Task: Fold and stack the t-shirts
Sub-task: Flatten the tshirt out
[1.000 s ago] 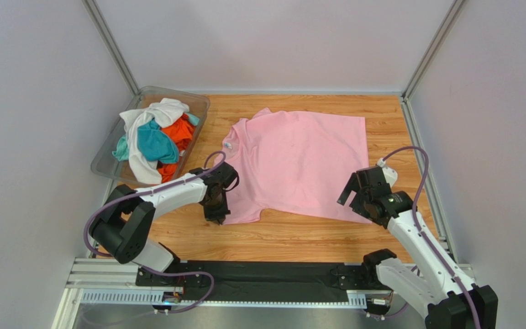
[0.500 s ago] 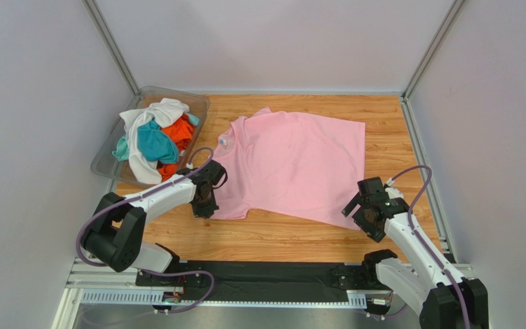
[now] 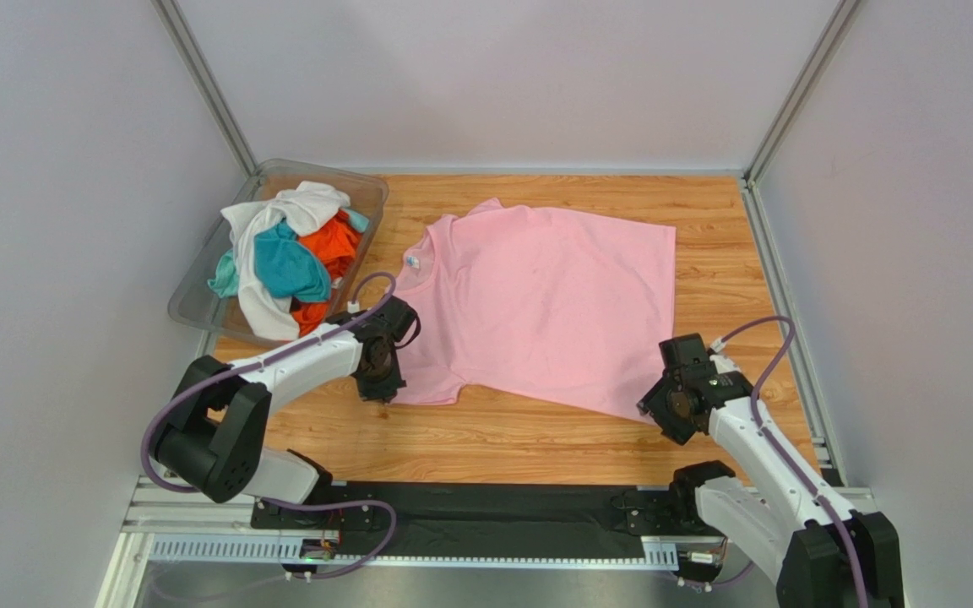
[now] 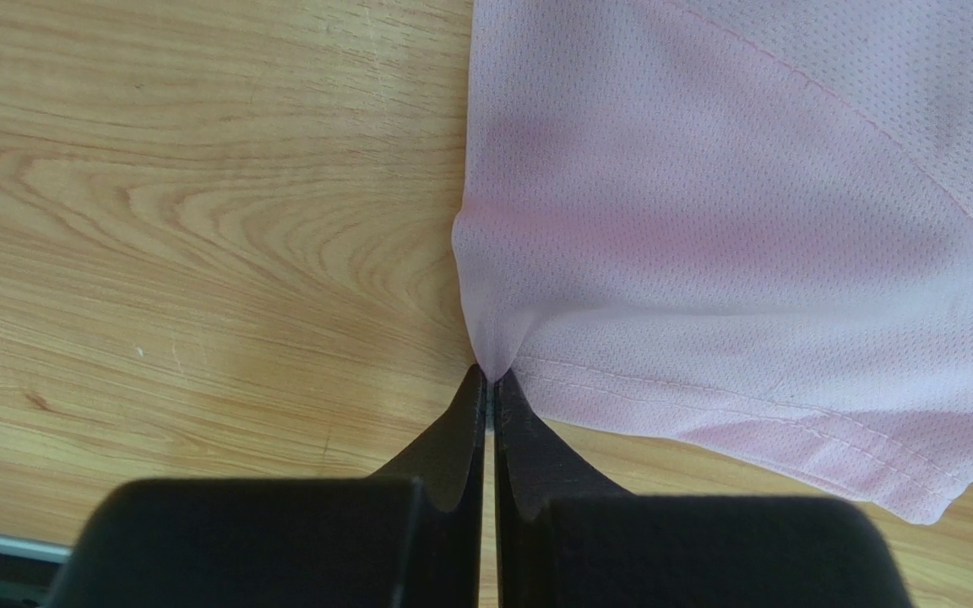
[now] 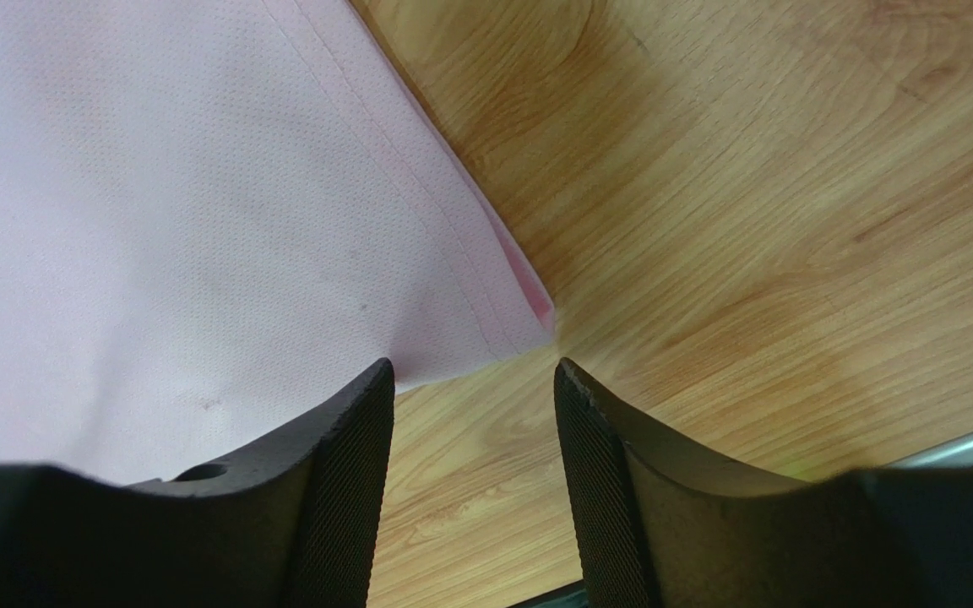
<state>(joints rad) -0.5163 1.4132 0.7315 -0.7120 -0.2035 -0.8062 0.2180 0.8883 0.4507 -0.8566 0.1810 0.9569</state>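
1. Top external view: the light pink cloth t-shirt [image 3: 542,304] lies spread flat on the wood-grain table [image 3: 530,437]. It is just right of the clear plastic bin [image 3: 200,298], which holds a heap of white, teal and orange shirts [image 3: 282,253].
2. Its long axis runs left–right across the table, with the collar pointing left toward the bin and the hem facing right.
3. Black left gripper [image 3: 381,378]: fingers pressed together, pinching the near sleeve's edge (the cloth puckers into the tips in the left wrist view).
4. Black right gripper [image 5: 473,374]: fingers spread. The near-right hem corner lies just ahead of them and partly between them, unclamped.
5. My judgement: the next move hinges on that corner. It sits a little right of the middle of the gap, and the right arm is by far the nearer. I would nudge forward and close before any lift.
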